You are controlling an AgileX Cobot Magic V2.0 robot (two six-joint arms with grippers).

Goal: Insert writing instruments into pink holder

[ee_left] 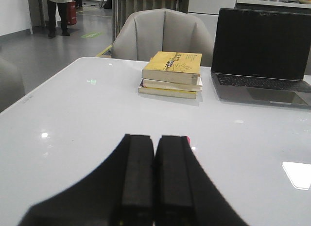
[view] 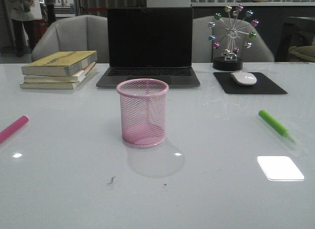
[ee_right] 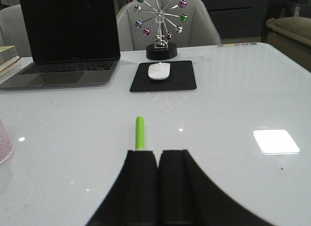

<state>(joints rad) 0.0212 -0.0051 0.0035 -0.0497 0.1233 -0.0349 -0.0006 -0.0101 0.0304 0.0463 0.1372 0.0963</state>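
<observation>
Glossy white worktop [view: 74, 189] filled the scene, with grey chairs and a dim room behind it. Neither arm showed in the front view. In the left wrist view the left claw [ee_left: 154, 180] hung low over the worktop with its two black fingers pressed together, nothing between them; only a sliver of the magenta marker [ee_left: 186, 138] peeked past the right fingertip. In the right wrist view the right claw [ee_right: 157, 180] was likewise closed and empty, level and low, with the lime green marker [ee_right: 140, 132] lying just beyond its tips, its long axis running straight away from the claw toward the mouse pad [ee_right: 180, 80].

From the front, the pink holder [view: 143, 113] stood upright near the middle of the worktop, mouth up and empty. The green marker [view: 275, 124] lay flat at about 3 o'clock from the holder, well apart, its long axis slanted from 10 to 4 o'clock, the pale end nearer the robot. The magenta marker [view: 13, 128] lay at about 9 o'clock from the holder, at the frame's left edge and partly cut off, slanted from 2 to 8 o'clock.

At 12 o'clock behind the holder sat an open laptop [view: 148, 47], with stacked books [view: 59, 69] at 10 o'clock and a mouse [view: 243, 78] and spinning ornament [view: 230, 34] at 2 o'clock. Bare worktop surrounded the holder on its near and lateral sides.
</observation>
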